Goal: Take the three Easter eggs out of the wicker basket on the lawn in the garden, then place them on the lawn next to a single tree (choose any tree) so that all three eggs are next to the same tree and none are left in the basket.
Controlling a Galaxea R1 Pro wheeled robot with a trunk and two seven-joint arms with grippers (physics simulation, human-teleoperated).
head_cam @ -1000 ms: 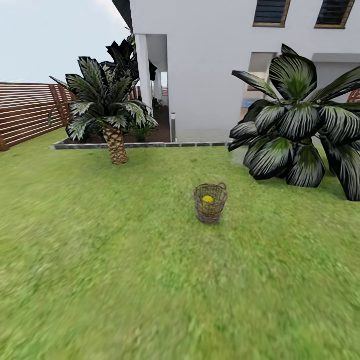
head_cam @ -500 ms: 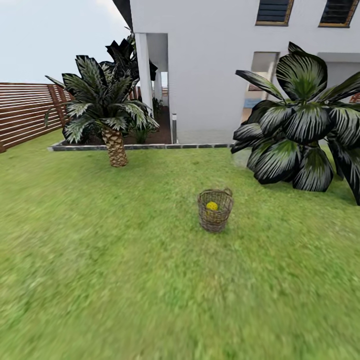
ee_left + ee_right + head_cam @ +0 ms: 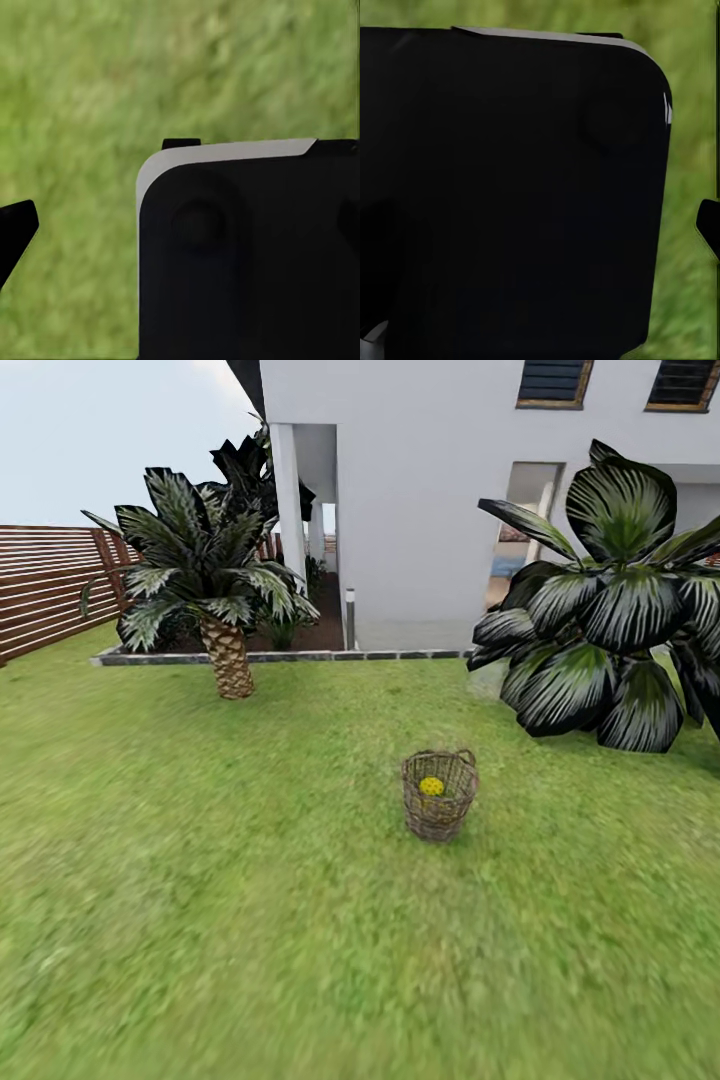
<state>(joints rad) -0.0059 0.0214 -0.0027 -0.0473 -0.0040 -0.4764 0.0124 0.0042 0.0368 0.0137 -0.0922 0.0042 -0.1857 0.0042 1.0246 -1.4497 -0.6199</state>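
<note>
The basket [image 3: 439, 795] stands upright on the lawn [image 3: 250, 920], out in the open, well apart from the palm [image 3: 215, 590] and the big leafy bush [image 3: 610, 620]; one yellow egg [image 3: 431, 786] peeks out inside it (any others are hidden by the wicker); behind are the white house [image 3: 420, 500] and a brown fence [image 3: 45, 585]; each wrist view has dark robot parts over grass, so I cannot tell whether either hand is open or closed.
</note>
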